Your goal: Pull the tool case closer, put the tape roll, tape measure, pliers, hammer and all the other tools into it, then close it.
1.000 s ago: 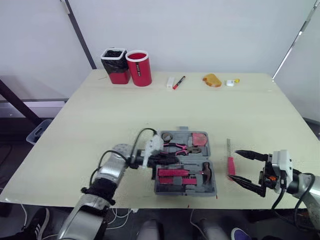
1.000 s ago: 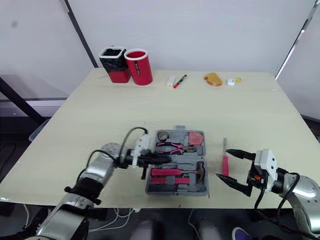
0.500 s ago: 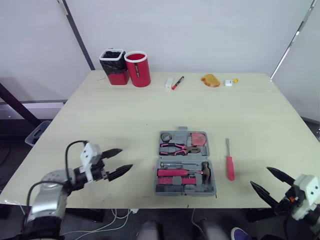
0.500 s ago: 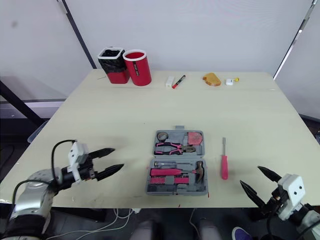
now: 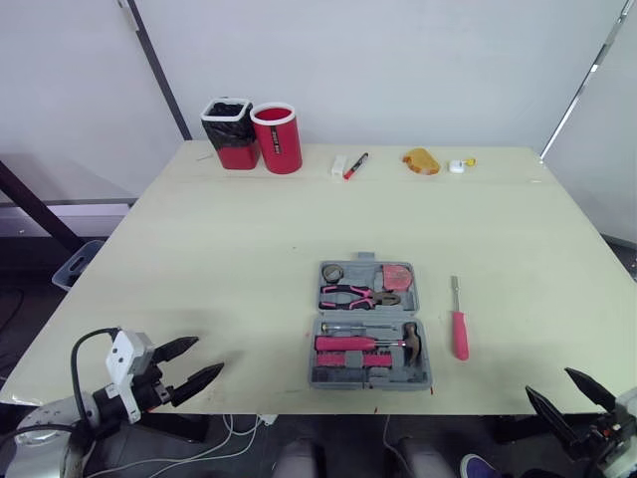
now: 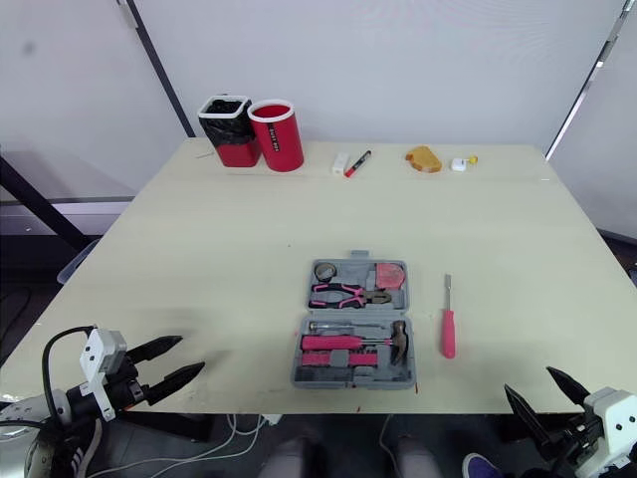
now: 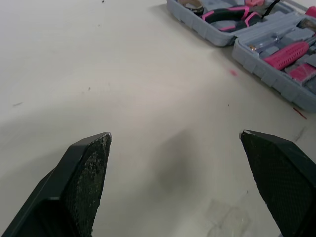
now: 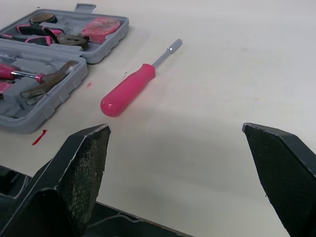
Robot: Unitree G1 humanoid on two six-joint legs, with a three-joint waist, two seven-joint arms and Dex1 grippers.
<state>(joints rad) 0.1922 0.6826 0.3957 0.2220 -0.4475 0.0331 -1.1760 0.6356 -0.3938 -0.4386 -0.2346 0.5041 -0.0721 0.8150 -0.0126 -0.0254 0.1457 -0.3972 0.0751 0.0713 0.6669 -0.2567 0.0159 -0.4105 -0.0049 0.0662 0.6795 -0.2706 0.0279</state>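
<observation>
Case: the tool case (image 5: pixel 369 326) lies open and flat near the table's front edge, about mid-width. Its hinge runs left to right, with one half behind the other.
Far half: tape roll (image 5: pixel 332 273) in the left corner and tape measure (image 5: pixel 396 277) in the right. The pliers (image 5: pixel 356 296) lie crosswise, handles to the left.
Near half: the hammer (image 5: pixel 408 339) has its head at the right end, beside pink-handled tools lying crosswise.
Screwdriver (image 5: pixel 458 322): on the table just right of the case, apart from it. Its long axis runs front to back, with the pink handle nearer the robot and the shaft pointing away.
Left gripper (image 5: pixel 204 357): at the front left corner, fingers spread wide, holding nothing, well apart from the case.
Right gripper (image 6: pixel 529 380): off the front right edge, fingers spread wide, holding nothing.
Table (image 5: pixel 239 239): pale, plain top.
Far edge: black cup (image 5: pixel 229 131) touching a red cup (image 5: pixel 278 137), and a marker (image 5: pixel 355 164).
Room: white walls.
</observation>
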